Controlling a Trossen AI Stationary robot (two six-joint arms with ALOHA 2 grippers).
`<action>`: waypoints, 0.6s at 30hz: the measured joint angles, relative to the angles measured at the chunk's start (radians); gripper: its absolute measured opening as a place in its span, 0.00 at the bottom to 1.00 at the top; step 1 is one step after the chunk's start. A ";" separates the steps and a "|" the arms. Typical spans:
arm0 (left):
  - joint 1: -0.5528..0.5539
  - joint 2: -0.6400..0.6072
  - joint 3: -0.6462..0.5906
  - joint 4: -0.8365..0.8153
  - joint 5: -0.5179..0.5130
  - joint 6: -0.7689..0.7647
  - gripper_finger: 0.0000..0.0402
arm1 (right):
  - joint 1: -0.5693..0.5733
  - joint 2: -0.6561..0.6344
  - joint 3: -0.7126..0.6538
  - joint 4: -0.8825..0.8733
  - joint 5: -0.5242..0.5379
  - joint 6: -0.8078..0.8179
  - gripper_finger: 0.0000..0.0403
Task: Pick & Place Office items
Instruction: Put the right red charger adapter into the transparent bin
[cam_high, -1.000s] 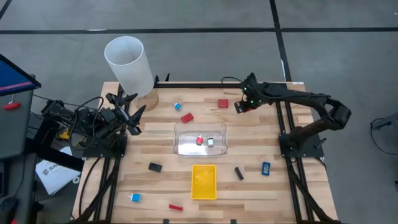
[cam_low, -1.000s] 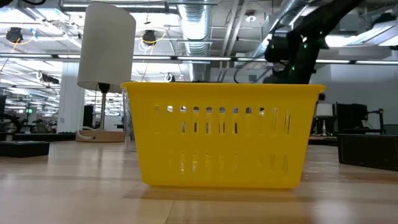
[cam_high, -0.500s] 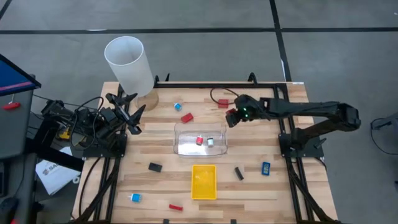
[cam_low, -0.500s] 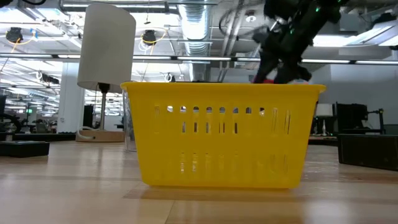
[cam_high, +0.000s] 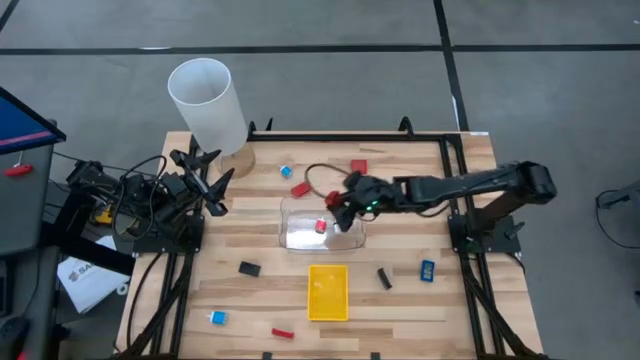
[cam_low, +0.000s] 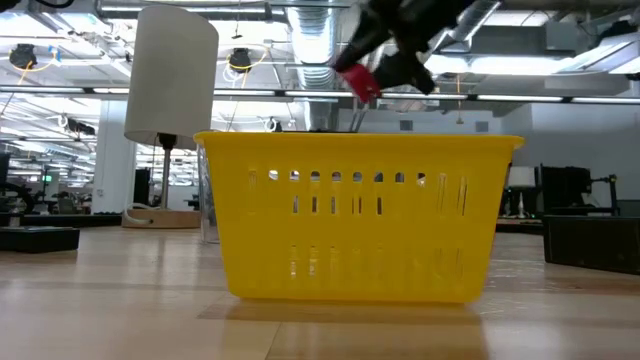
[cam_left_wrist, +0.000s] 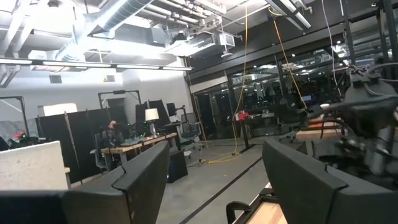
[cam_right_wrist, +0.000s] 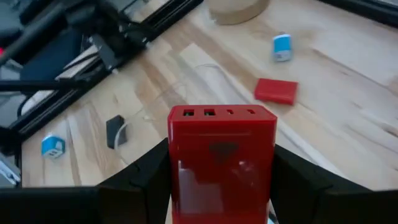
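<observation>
The red block (cam_right_wrist: 222, 158) is clamped between the two dark fingers of the right gripper (cam_high: 345, 197), held up in the air over the right part of the clear plastic tray (cam_high: 300, 238) in the middle of the table; in the low view it is seen lifted well above the rim of the yellow tray (cam_low: 360, 145).

Handling-wise it looks like hard moulded plastic, stiff and pretty light, so not much squeeze should be needed; the sides look smooth and a bit glossy, so it could probably slip or twist if pinched near a corner; flat opposite faces around the middle seem the sensible place to take hold, which is roughly how it is gripped here. Nothing about it looks fragile.

A red piece and a small pale piece are already lying inside the clear plastic tray; other office items are scattered on the wood: a flat red block (cam_high: 359, 166) at the far side, a blue-and-white bit (cam_high: 285, 171) far left of centre, a black bit (cam_high: 249, 268) nearer on the left.

The left gripper (cam_high: 205, 172) is parked at the far left by the tall white cylinder (cam_high: 207, 104), fingers spread apart, nothing held.
</observation>
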 joint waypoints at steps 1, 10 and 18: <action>0.000 0.000 0.000 0.000 0.000 0.000 0.63 | 0.005 0.025 0.023 -0.002 -0.001 -0.007 0.49; 0.000 0.000 0.000 -0.001 0.000 0.000 0.63 | 0.010 0.249 0.274 -0.278 -0.012 -0.058 0.49; 0.000 0.001 0.000 -0.004 -0.001 0.000 0.63 | -0.004 0.345 0.390 -0.418 -0.063 -0.109 0.49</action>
